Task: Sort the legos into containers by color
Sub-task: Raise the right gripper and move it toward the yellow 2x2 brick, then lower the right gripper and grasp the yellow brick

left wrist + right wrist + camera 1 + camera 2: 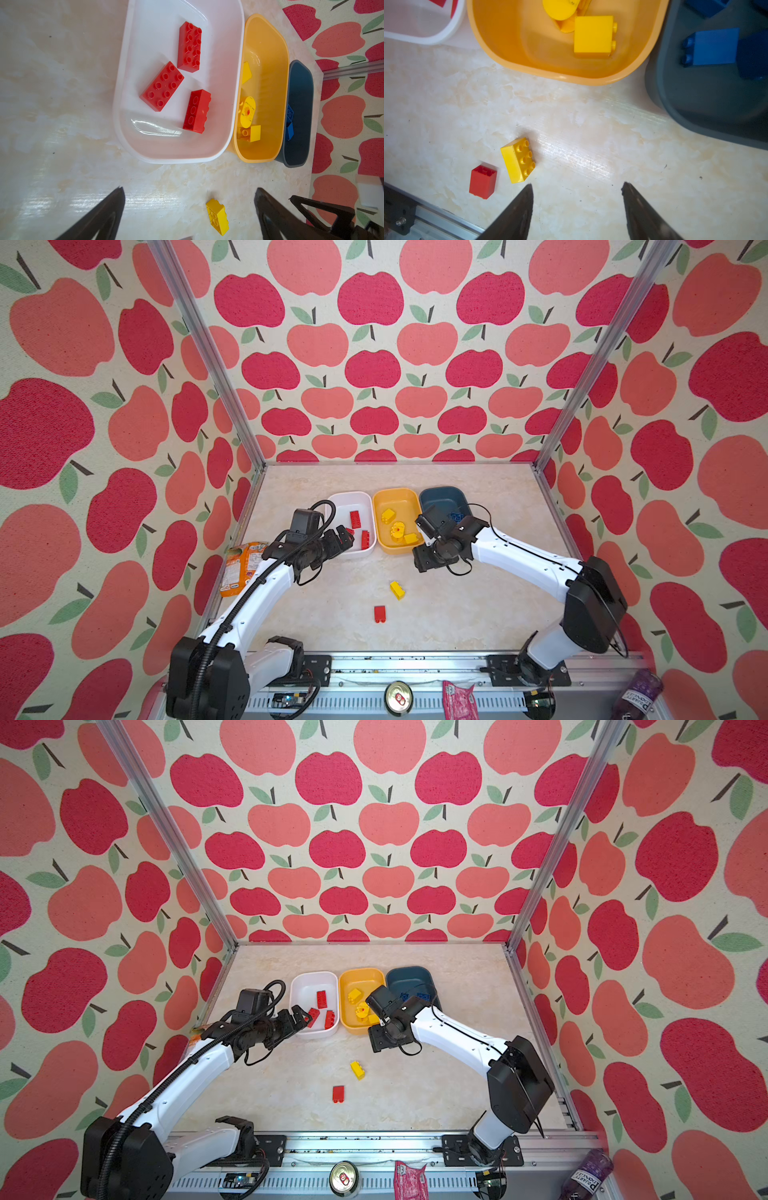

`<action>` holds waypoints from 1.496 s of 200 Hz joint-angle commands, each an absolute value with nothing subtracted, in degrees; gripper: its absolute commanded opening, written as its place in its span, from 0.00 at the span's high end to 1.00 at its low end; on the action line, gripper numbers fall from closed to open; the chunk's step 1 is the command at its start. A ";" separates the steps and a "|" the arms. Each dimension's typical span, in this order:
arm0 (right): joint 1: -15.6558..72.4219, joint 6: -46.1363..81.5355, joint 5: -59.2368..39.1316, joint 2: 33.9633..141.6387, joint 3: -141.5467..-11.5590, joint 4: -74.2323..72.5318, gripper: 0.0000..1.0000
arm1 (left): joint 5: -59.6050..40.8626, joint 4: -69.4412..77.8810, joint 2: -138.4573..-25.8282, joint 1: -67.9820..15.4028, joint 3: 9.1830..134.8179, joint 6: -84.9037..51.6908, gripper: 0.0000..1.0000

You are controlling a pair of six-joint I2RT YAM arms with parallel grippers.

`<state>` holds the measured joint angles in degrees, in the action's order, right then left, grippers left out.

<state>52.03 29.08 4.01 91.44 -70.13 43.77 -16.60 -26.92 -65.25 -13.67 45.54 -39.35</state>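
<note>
1. Although most of the legos already lie in tubs matching their colour, two sit loose on the counter [478, 614]. These are a yellow brick [397, 590] and a red brick [379, 614], near each other at lower centre of both top views and well apart from the tubs.
2. The white tub [351, 494], yellow-orange tub [395, 490] and slate-blue tub [442, 489] stand side by side in a row at mid-frame. Their rims are touching or nearly so. Judgement: the tight row keeps every drop point within short reach of either arm.
3. Contents:
   - Three red bricks [190, 46] lie in the white tub.
   - Yellow pieces [593, 35] lie in the yellow-orange tub.
   - Blue bricks [714, 46] lie in the slate-blue tub.
   - No misplaced colour is visible.
4. The left tool [189, 188] has its fingers spread wide with nothing between them. In a top view it hangs at the lower left rim of the white tub, away from both loose bricks.
5. The right tool [577, 184] has its fingers parted and empty, aimed at bare counter just below the yellow-orange tub. The loose yellow brick lies just beside one fingertip, outside the gap.
6. Judgement: the right arm is better placed for the yellow brick. That brick rests on its side with studs facing sideways, so its smooth flanks offer the surer grip.
7. Risk: the red brick lies close by, and wide fingers could nudge it.
</note>
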 commanded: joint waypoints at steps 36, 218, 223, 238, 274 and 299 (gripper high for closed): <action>59.06 31.20 4.37 97.86 -71.65 41.07 0.30 | -17.70 -27.46 -63.04 -13.84 43.34 -38.35 0.01; 64.05 28.41 5.27 108.29 -76.44 39.72 0.41 | -16.42 -30.52 -56.30 -13.63 40.17 -39.95 0.01; 64.12 28.31 5.33 108.52 -76.72 39.86 0.42 | -16.29 -30.56 -56.23 -13.63 40.10 -39.90 0.01; 64.34 28.08 5.62 109.36 -77.45 40.36 0.46 | -16.19 -30.63 -55.99 -13.69 40.09 -40.07 0.01; 64.71 27.77 5.80 111.04 -78.22 41.02 0.50 | -15.91 -31.02 -55.33 -13.63 39.90 -40.38 0.01; 64.78 27.77 5.89 111.82 -78.49 41.31 0.55 | -15.78 -31.38 -54.92 -13.62 39.81 -40.56 0.01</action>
<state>64.40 28.53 4.69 110.52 -76.95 39.48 -16.95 -29.19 -56.10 -13.65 40.42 -39.59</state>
